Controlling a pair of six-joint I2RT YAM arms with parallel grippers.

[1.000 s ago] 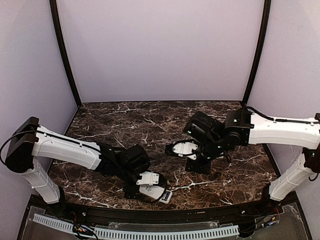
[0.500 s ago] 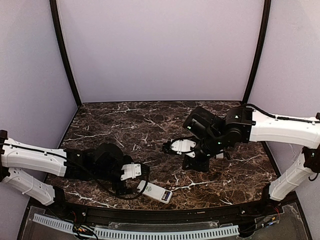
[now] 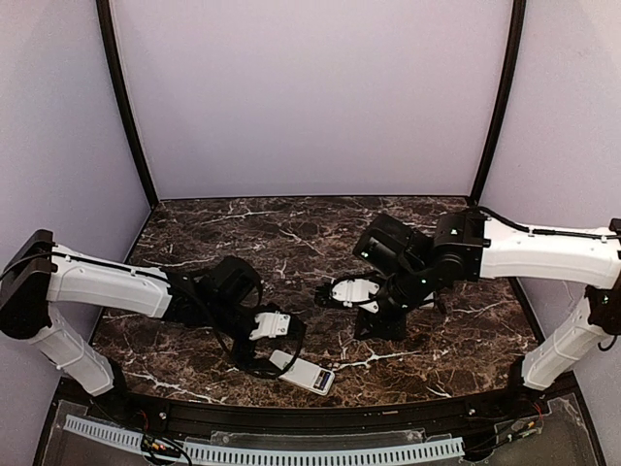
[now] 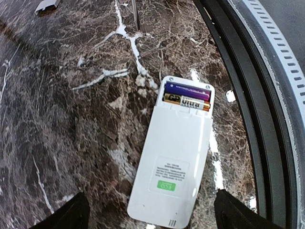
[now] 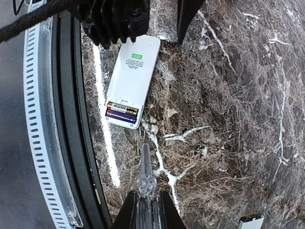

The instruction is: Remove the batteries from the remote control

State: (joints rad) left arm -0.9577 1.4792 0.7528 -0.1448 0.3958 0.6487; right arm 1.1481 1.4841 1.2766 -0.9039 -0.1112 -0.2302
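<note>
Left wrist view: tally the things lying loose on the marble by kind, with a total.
Remote control: 1
Batteries in its open compartment: 2 (purple battery, gold-and-black battery)
Small white piece at the top edge: 1
Total: 4

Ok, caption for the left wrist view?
Remote control lying face down on the marble table, cover off, two batteries in place, open left gripper straddling its near end.
</note>
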